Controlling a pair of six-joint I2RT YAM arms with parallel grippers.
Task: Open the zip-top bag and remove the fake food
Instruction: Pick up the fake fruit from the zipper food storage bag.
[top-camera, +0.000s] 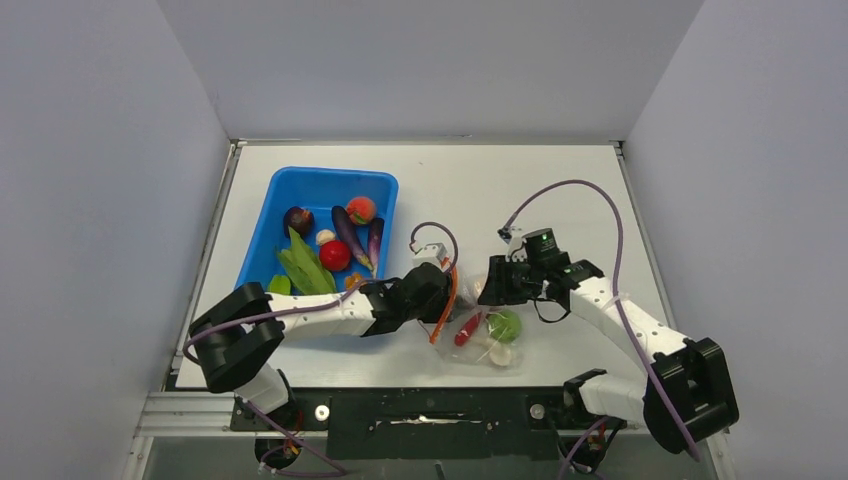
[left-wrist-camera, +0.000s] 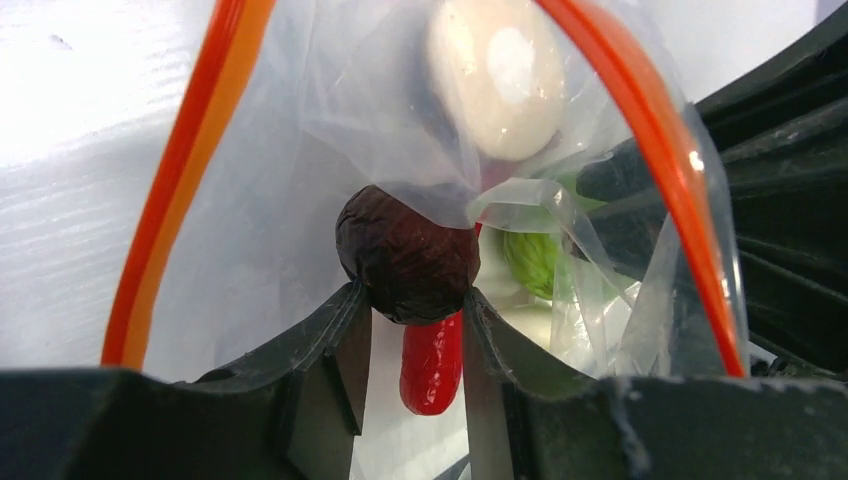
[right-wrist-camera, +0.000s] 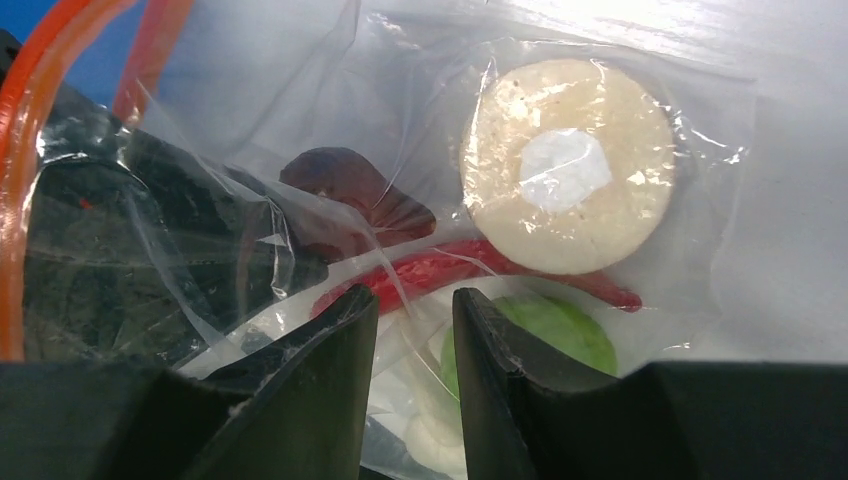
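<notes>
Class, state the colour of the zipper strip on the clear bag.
The zipper strip is orange-red, clearest in the left wrist view.

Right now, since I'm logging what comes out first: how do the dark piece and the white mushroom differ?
The dark piece is brown and round; the mushroom is pale with a flat disc face. The dark piece is pinched between the left gripper's fingers; the mushroom lies ungripped. The dark piece sits near the bag's mouth; the mushroom lies deeper in. Both are inside the bag.
</notes>
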